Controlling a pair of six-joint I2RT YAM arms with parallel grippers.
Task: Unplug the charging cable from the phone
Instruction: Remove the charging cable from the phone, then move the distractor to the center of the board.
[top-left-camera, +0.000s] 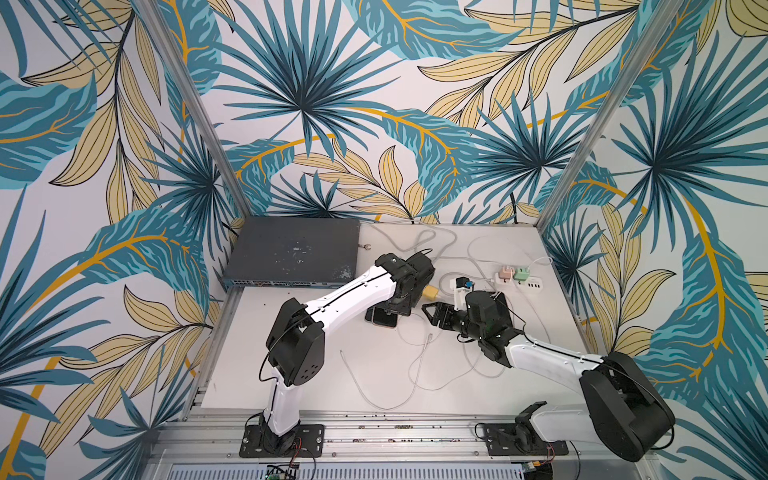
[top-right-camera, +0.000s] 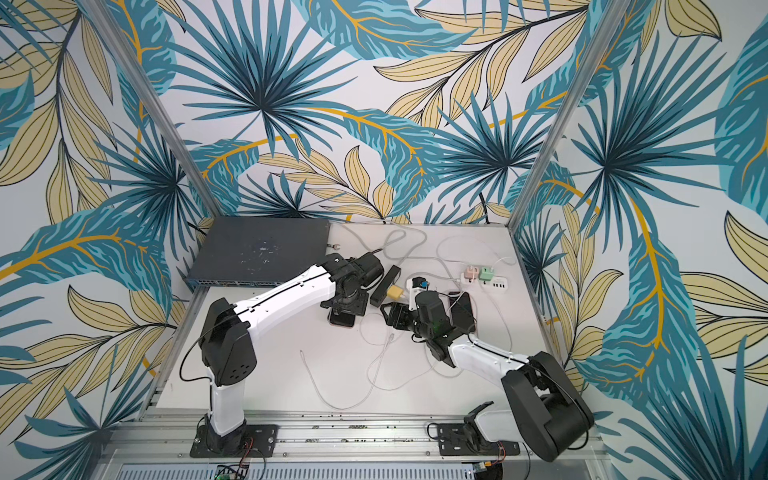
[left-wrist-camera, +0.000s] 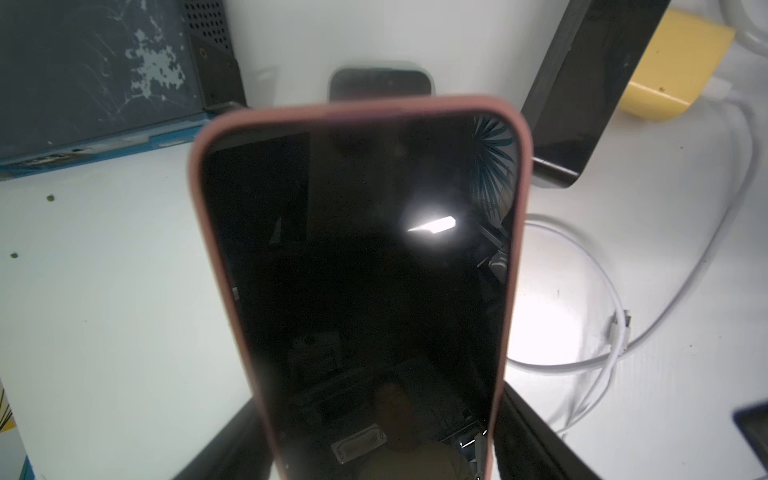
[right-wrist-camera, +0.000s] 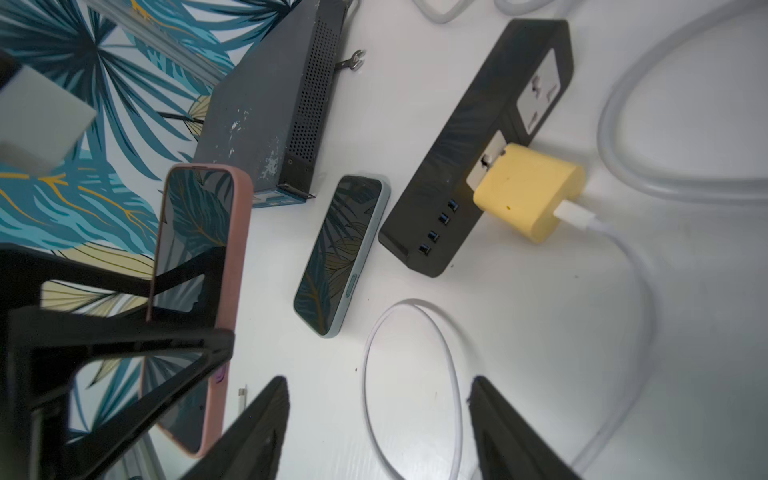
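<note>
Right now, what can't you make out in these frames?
- Pink-cased phone port: cut off by the left wrist view's bottom edge; mostly under the left arm in both top views.
- Loose cable end: its run is lost under the right arm in both top views.
- Left claw: under its own wrist in both top views.

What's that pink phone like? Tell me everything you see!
The pink phone has a soft-looking pink case round a glossy black screen, dark, mirroring a bright light and leafy walls. It looks tilted up off the white table, pinched at its long edges by the black fingers of the left gripper. A white cable lies loose beside it, unplugged.
</note>
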